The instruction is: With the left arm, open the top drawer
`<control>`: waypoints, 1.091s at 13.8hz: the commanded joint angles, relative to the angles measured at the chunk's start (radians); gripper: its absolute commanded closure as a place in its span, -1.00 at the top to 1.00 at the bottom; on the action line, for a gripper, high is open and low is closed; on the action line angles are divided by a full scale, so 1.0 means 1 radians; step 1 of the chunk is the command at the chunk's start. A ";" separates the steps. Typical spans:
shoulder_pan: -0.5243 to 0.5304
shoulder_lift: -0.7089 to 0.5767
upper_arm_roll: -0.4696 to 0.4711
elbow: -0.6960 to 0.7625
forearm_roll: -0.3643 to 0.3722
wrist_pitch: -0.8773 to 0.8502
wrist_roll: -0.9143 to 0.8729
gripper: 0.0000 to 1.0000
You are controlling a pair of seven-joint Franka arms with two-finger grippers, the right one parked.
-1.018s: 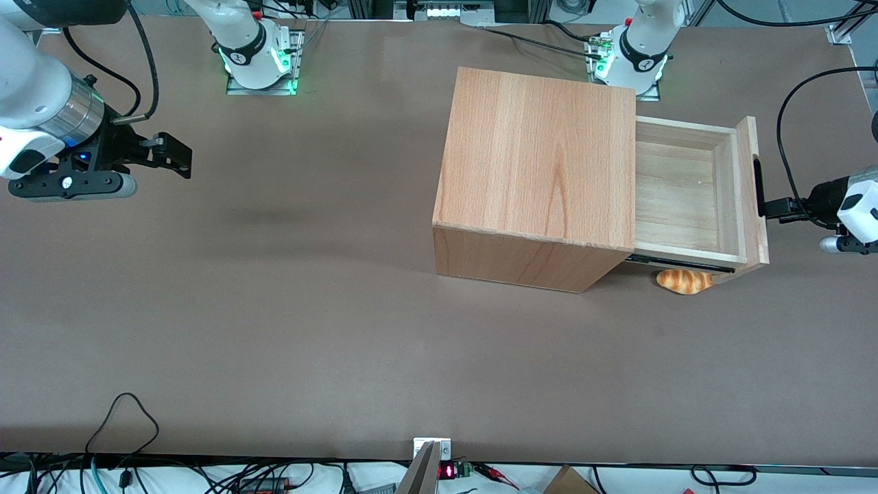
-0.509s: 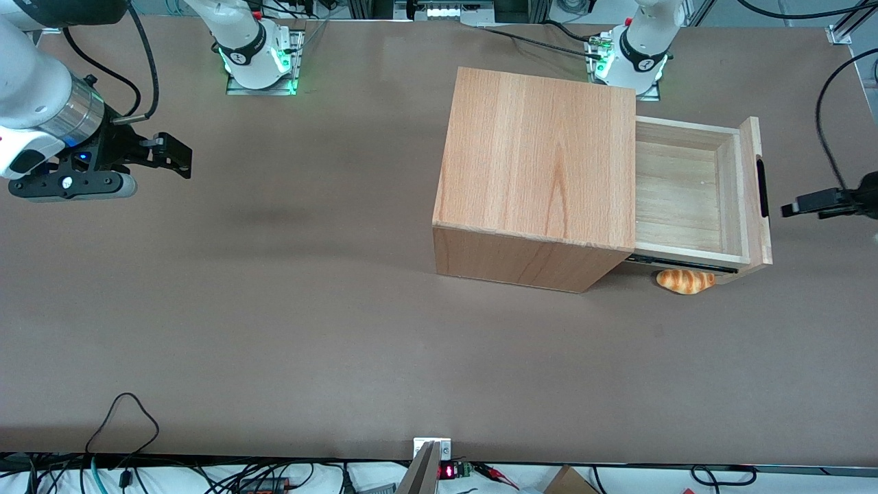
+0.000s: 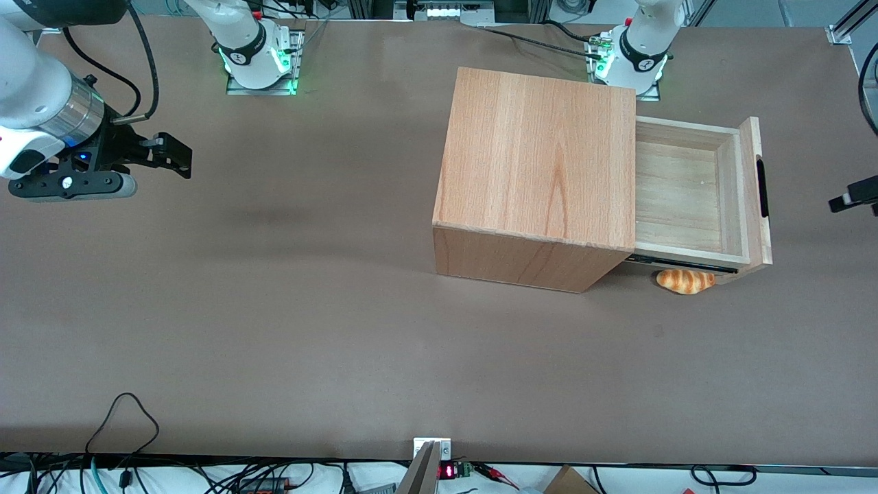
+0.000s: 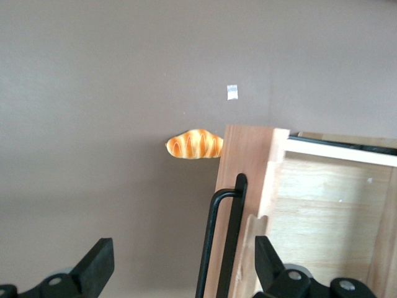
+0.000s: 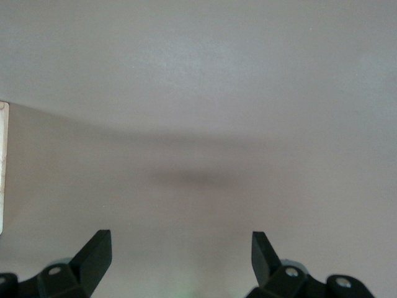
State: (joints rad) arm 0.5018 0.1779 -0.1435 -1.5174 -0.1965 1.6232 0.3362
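top drawer (image 3: pixel 688 194) pulled out, fingers (image 4: pixel 98 266) spread, apart from handle (image 4: pixel 223 239)

Your top drawer (image 3: pixel 688 194) sits pulled well out of the cabinet, tray empty; left arm's gripper (image 4: pixel 180 270) open, apart from it.

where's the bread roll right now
The bread roll lies on the table, tucked under the pulled-out top drawer, beside the cabinet and nearer the front camera. The open gripper hangs off the handle.

Black two-finger claw (image 4: pixel 180 273), wedge-shaped fingertips (image 4: pixel 99 261).
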 commanded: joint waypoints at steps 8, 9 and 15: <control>-0.382 -0.072 0.155 0.137 0.129 -0.146 -0.167 1.00; -0.434 -0.083 0.204 0.137 0.134 -0.160 -0.177 1.00; -0.463 -0.158 0.213 0.085 0.175 -0.155 -0.203 1.00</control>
State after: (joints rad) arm 0.0587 0.0693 0.0652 -1.3897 -0.0724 1.4604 0.1598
